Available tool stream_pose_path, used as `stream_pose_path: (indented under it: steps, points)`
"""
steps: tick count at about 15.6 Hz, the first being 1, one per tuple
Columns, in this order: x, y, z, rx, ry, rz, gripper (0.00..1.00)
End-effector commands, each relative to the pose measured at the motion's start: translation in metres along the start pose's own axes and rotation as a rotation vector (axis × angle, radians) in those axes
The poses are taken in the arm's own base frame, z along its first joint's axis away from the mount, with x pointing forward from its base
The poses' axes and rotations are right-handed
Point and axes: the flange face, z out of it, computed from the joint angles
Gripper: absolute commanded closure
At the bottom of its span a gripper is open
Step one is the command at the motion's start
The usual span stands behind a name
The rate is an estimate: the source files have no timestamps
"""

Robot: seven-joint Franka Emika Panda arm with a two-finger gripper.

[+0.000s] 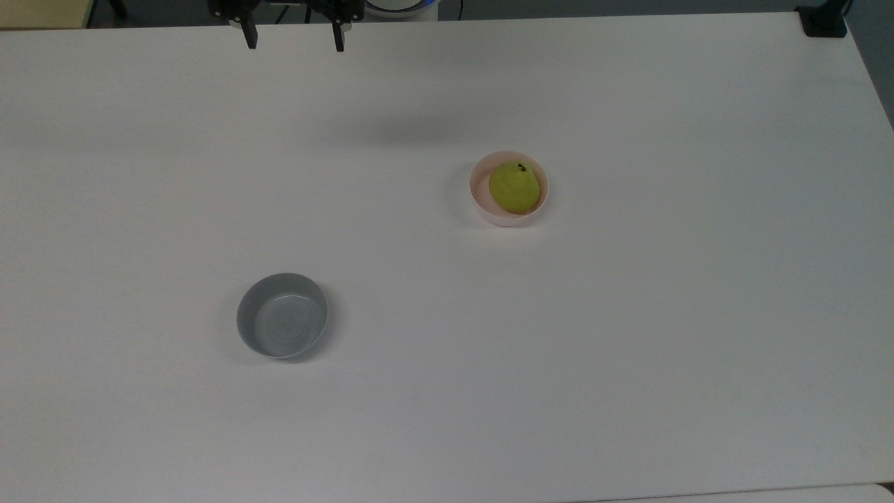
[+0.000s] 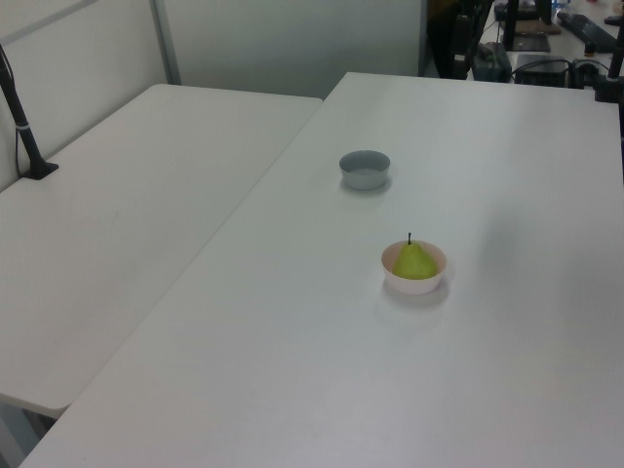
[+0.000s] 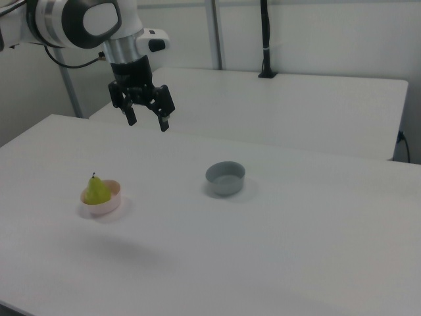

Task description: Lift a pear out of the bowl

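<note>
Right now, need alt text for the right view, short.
A pear sits in a pink bowl on a white table, toward the right view's left. The robot arm's open gripper hangs high above the table, up and to the right of the pear. An empty grey bowl sits mid-table.

Robotics laboratory or office workspace: plain white desk [image 1: 628, 384], a second white desk [image 2: 127, 224] alongside, clamp-mounted black camera pole [image 3: 266, 39], partition walls, and cabled equipment [image 2: 546, 49] beyond the desk's far edge.
</note>
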Motion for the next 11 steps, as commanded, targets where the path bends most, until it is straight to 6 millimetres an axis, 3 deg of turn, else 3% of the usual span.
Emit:
stream_pose_path:
  steps: [1, 11]
  points:
    - [0.0013, -0.0036, -0.0010, 0.016, 0.009, 0.008, 0.00]
    - [0.0006, -0.0027, -0.0024, 0.016, 0.009, 0.003, 0.00]
